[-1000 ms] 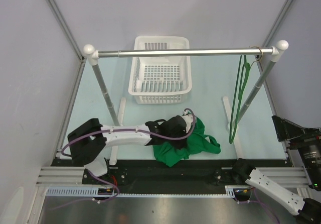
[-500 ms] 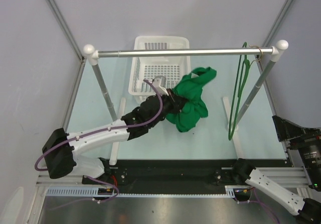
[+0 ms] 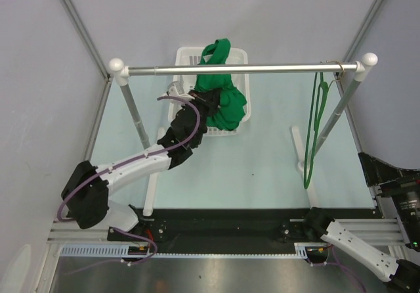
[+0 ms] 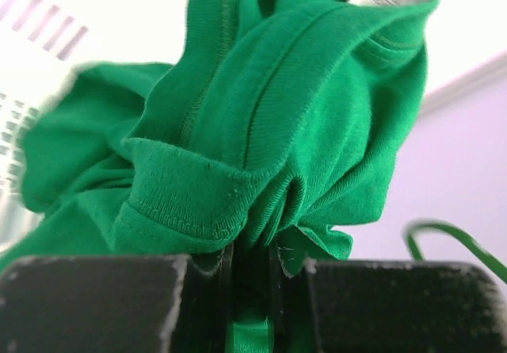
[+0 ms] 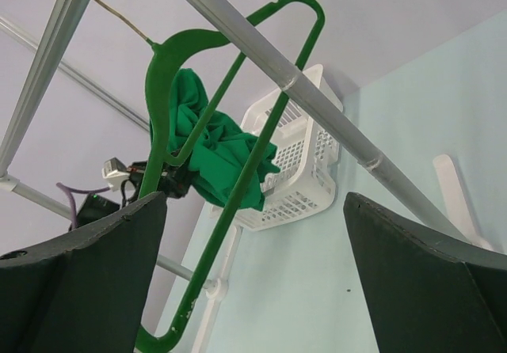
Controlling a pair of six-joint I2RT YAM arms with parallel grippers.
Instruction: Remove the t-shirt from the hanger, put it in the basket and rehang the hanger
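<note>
Lifted off the tabletop, the t-shirt (image 3: 221, 99) is held bunched in the air over the white basket (image 3: 186, 55), a fold pinched between the nearly closed left jaws. The right jaws are spread wide, with nothing in them. A loose end rises beside the rail (image 3: 275, 67), where it could be snagged. Released off-centre, the cloth could be draped over the rim or dropped on the tabletop (image 3: 256, 168). Nothing is seen lying in the basket's visible part; the rest is hidden.

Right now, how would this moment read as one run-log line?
left claw: shut on t-shirt | t-shirt: bunched, lifted near basket | hanger: bare, hooked on rail | right claw: open, empty
</note>
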